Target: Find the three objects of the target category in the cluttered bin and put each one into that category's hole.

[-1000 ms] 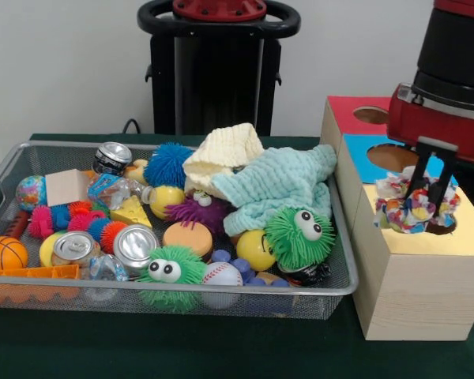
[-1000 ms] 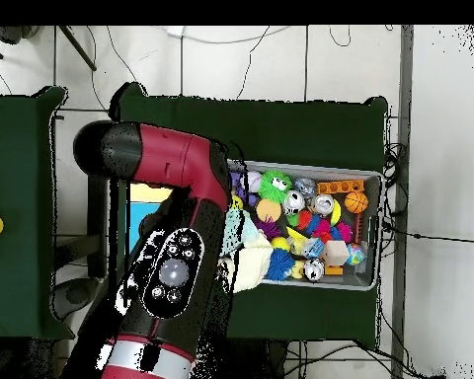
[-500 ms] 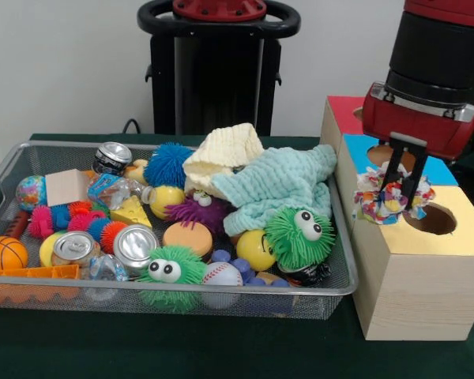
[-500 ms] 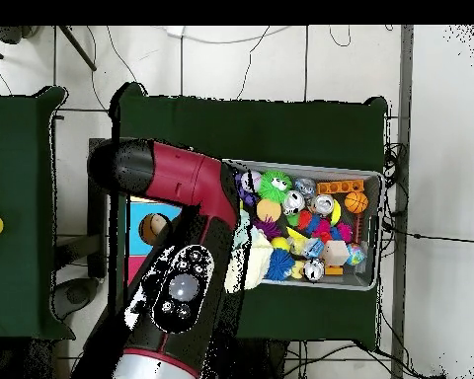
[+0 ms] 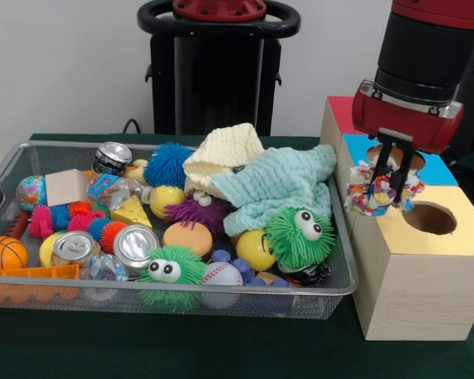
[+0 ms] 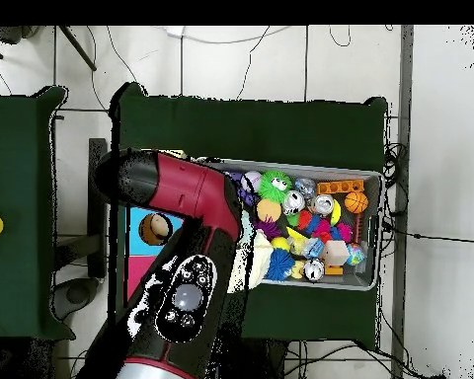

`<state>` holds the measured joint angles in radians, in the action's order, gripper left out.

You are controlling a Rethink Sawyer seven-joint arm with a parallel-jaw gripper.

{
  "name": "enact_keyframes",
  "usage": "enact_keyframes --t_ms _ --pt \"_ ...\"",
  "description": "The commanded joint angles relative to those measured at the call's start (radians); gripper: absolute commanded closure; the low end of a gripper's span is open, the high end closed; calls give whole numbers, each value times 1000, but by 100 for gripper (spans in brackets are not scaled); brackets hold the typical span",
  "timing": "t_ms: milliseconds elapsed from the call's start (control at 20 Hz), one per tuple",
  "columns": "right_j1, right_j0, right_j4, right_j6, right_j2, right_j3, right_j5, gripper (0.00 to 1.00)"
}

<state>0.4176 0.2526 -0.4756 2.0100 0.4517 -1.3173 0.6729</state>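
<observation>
Multicoloured and frilly, the fabric bundle point(image 5: 374, 192) hangs pinched in my end effector point(image 5: 388, 187), whose two dark fingers point(image 5: 400, 175) are drawn in tight on its middle with the ruffled edges spilling out on both sides. It sits above the sorting box point(image 5: 417, 284), over the seam where the blue panel point(image 5: 438, 168) meets the gold panel point(image 5: 458, 237), near the box edge that faces the bin.

My worry is placement. The bundle lines up with neither the blue hole point(image 5: 394, 155) behind it nor the gold hole point(image 5: 430, 218) to its side, so letting go from this spot would likely land it on the flat top, or tip it off the edge into the gap beside the wire bin point(image 5: 341, 276). The cloth is floppy and wide; even over a hole its frills could catch on the rim and leave it draped half in. Only the centre is pinched, so a quick swing might work it loose.

Which hole suits cloth I cannot tell from here. In the bin, the mint towel point(image 5: 280, 185) and the cream cloth point(image 5: 223, 152) lie heaped on the toys, seemingly the same kind and untouched.

The overhead view hides the bundle under my arm point(image 6: 177, 286).
</observation>
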Motion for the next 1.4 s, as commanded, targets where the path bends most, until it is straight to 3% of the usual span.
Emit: enact_keyframes --t_ms 50,1400 --pt "-12 7 -33 224 -130 -129 -69 100" --pt "-34 75 -62 311 -84 -86 -23 100"
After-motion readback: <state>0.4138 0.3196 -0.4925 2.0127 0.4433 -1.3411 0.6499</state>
